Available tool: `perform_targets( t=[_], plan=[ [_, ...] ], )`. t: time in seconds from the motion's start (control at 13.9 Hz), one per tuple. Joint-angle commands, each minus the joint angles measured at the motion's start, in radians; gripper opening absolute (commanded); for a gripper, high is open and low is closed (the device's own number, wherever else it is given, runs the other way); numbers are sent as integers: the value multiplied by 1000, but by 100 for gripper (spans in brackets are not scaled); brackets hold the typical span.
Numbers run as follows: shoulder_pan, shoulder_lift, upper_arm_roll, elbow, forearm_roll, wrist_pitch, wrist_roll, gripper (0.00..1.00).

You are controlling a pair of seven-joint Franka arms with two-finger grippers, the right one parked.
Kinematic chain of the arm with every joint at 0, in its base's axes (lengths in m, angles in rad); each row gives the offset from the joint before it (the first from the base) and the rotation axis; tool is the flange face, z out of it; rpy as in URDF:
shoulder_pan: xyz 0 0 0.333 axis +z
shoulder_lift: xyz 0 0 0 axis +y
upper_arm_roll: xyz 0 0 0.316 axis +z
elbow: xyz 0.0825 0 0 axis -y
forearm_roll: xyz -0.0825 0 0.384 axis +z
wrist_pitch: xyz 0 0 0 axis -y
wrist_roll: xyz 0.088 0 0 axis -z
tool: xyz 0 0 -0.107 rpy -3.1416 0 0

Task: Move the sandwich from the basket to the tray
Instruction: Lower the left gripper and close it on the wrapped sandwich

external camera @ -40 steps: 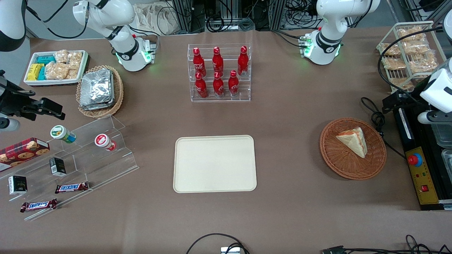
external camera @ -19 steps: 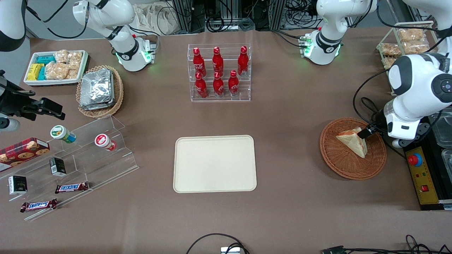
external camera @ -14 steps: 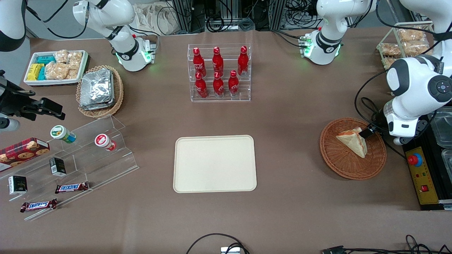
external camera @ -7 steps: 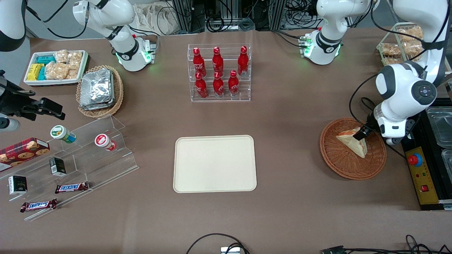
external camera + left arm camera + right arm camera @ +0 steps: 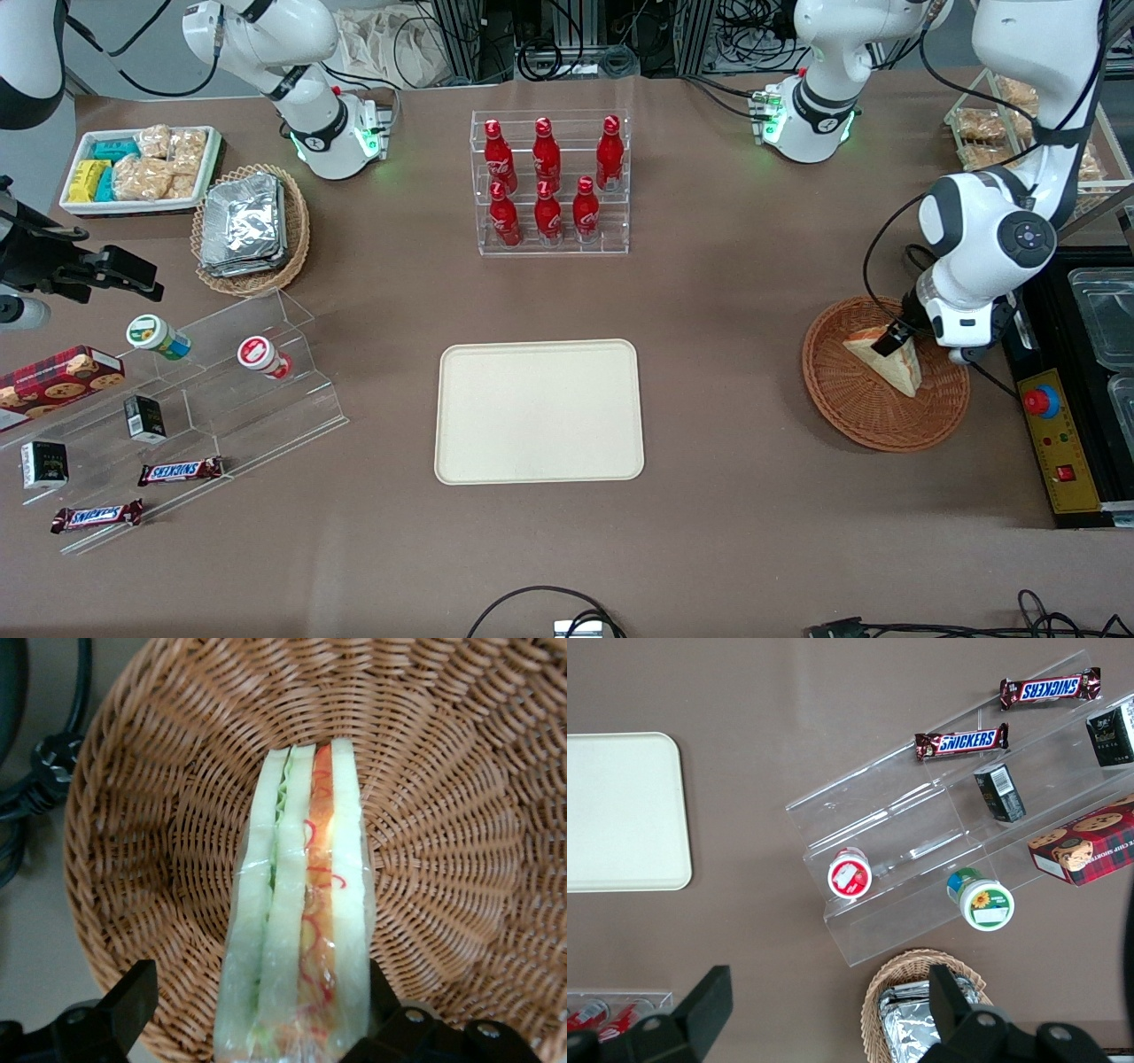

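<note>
gripper (image 5: 252,1014) is down in the basket (image 5: 159,806), fingers (image 5: 133,1001) spread apart either side of the sandwich (image 5: 297,930), not clamped yet. sandwich stands on edge in the basket, filling stripe facing the wrist cam, one bread face toward each finger. to do this well: i'd get the wedge centred between the fingers, drop a bit more so the pads land on the bread faces and not the wrapper edge, close gently since it looks soft, then lift straight up clear of the wicker rim before heading for the tray (image 5: 539,411). wrist view shows the straddle and a gap only on the left; front view can't, there the arm covers the gripper (image 5: 889,340) and only a dark tip sits over the sandwich (image 5: 889,365). front view gives what the wrist lacks: basket (image 5: 855,416) toward the working arm's end, tray mid-table, well apart, nothing on it.
</note>
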Motion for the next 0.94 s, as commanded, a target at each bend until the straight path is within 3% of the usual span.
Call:
perform_targets(
  t=[0.0, 0.07, 0.14, 0.22, 0.29, 0.65, 0.86],
  plan=[
    [3, 5, 0, -10, 14, 27, -23, 91],
    [3, 5, 0, -8, 14, 27, -23, 68],
    [3, 4, 0, -7, 14, 27, -23, 32],
    [3, 4, -2, -5, 14, 27, -23, 15],
    [3, -1, -2, -2, 14, 27, -23, 9],
    [-13, -74, -9, 16, 25, -14, 6, 3],
    [-14, -108, -55, 27, 92, -39, 90, 3]
  ],
)
